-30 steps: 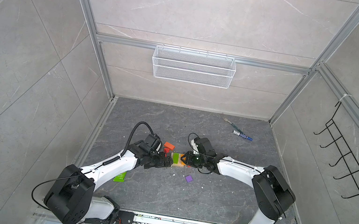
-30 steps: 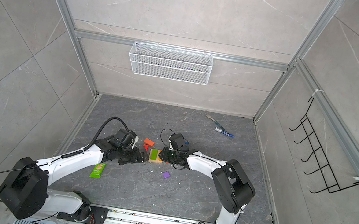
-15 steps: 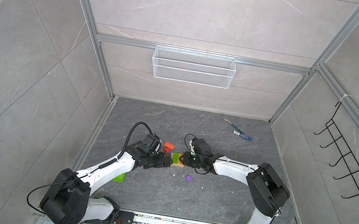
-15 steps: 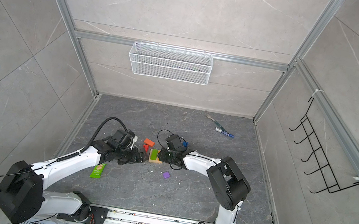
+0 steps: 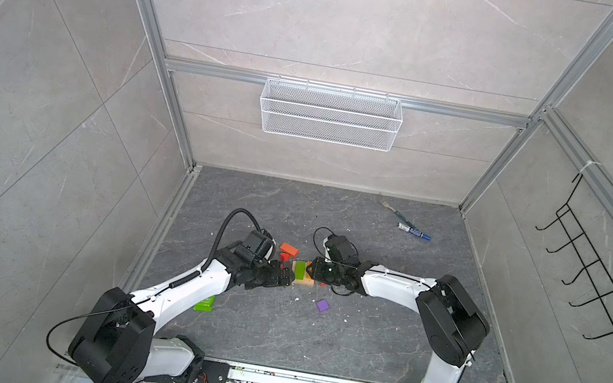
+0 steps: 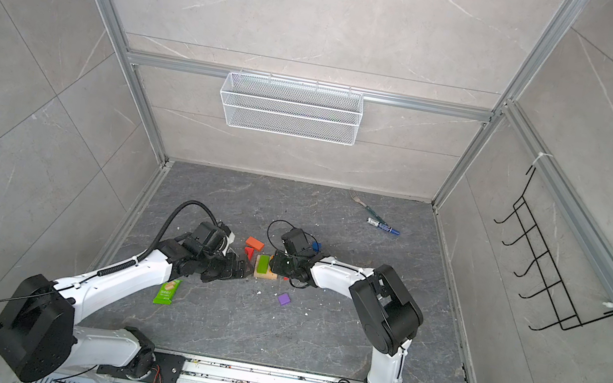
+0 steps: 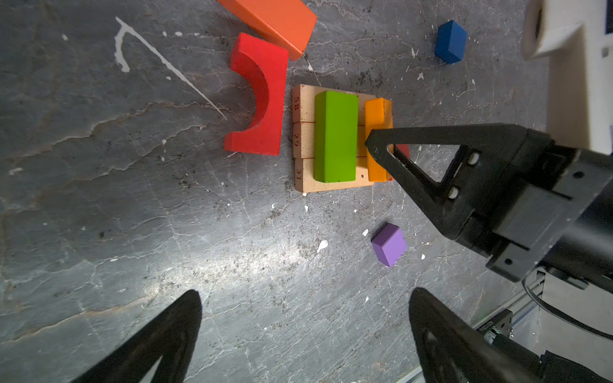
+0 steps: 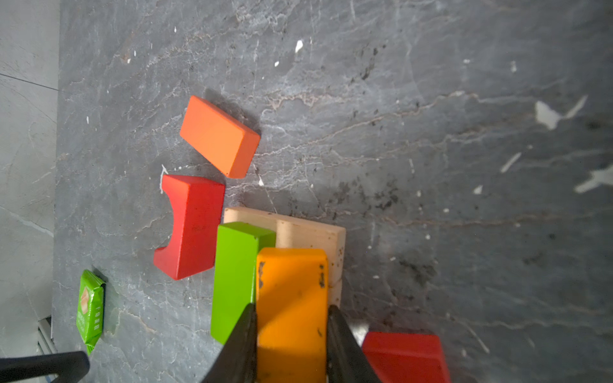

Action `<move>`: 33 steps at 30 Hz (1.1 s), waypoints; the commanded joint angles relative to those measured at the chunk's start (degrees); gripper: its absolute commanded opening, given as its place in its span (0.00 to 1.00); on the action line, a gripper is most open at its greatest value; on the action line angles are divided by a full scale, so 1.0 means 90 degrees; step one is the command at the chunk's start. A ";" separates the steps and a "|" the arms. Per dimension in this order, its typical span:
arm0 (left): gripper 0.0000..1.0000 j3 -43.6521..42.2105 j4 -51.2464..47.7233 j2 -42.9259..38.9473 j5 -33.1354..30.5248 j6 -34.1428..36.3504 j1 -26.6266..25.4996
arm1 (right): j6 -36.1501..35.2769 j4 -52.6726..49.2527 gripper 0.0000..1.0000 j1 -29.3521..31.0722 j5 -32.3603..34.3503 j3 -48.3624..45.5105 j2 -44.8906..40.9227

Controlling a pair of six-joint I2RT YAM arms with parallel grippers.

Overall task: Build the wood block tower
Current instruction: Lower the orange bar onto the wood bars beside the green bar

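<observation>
The tower is a flat base of tan bars [image 7: 303, 146] with a green bar [image 7: 335, 136] lying on it. An orange bar [image 8: 292, 282] lies beside the green one on the base, and my right gripper [image 8: 291, 308] is shut on it. My left gripper [image 7: 305, 293] stands open over bare floor just left of the stack, holding nothing. Loose wood blocks lie around: a red arch [image 7: 262, 99], a red-orange block [image 7: 275, 20], a blue cube [image 7: 450, 41], a purple cube [image 7: 388, 243] and a red block [image 8: 406, 356]. In both top views the grippers face each other across the stack [image 5: 300, 270].
A green snack wrapper [image 6: 166, 291] lies beside the left arm. A blue marker [image 5: 414, 231] and a fork [image 5: 388, 206] lie at the back right. A wire basket [image 5: 330, 114] hangs on the back wall and a hook rack [image 5: 595, 291] on the right wall.
The right arm has shifted a little to the left, still holding the orange bar at the stack. The left gripper stays open at the stack's left side.
</observation>
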 commanded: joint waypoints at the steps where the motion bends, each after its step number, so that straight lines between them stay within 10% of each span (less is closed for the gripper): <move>1: 1.00 0.0057 0.0019 0.0048 0.0154 -0.0040 0.0031 | 0.0035 -0.0060 0.02 0.0034 0.0089 0.0229 0.0137; 33: 1.00 0.0047 0.0061 0.0192 0.0220 -0.0033 0.0026 | 0.0095 -0.0021 0.16 0.0049 0.0020 0.0205 0.0227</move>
